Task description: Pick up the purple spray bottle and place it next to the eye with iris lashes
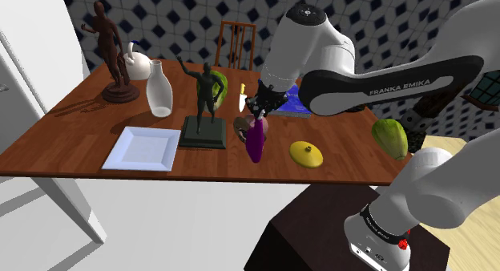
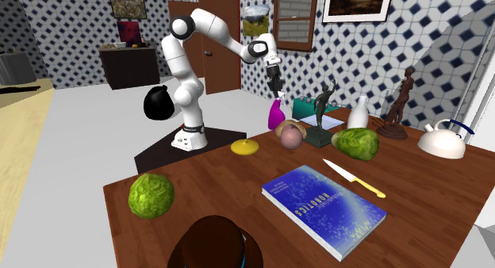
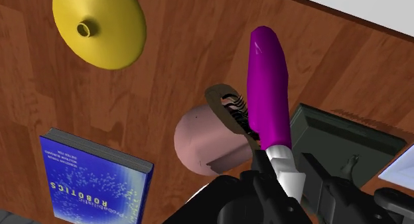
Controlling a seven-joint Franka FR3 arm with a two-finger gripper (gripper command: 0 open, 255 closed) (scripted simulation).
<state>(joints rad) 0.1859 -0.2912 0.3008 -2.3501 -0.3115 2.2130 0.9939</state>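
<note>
Gripping the purple spray bottle (image 3: 269,90) by its white top, with the claw (image 3: 290,171) closed tight on either side of the neck. Holding it low over the brown bench (image 1: 72,137), just beside the pink eye (image 3: 202,142) and, in the wrist view, overlapping the dark lashes. Cannot tell whether the purple end touches the wood or hangs just clear. Close on the other side to the dark base of the statue (image 3: 345,146); well apart from the yellow dome (image 3: 99,27) and the blue book (image 3: 93,179).

Most likely to go wrong by knocking the eye: round, free to roll, and so near that a small swing or a lowering off line would probably push it away and spoil the placing. Likely also to topple on release, being tall and narrow, if let go while leaning or before the bottom sits flat. Might pivot in the grip as well, held only at the thin neck. Might scrape the statue's base if shifted too far from the eye.

Standing close to upright, with the long axis running from the claw straight down toward the bench: white top up, rounded purple end down. Leaning only a little in the shoulder view, perhaps no more than that camera's own slant.
</note>
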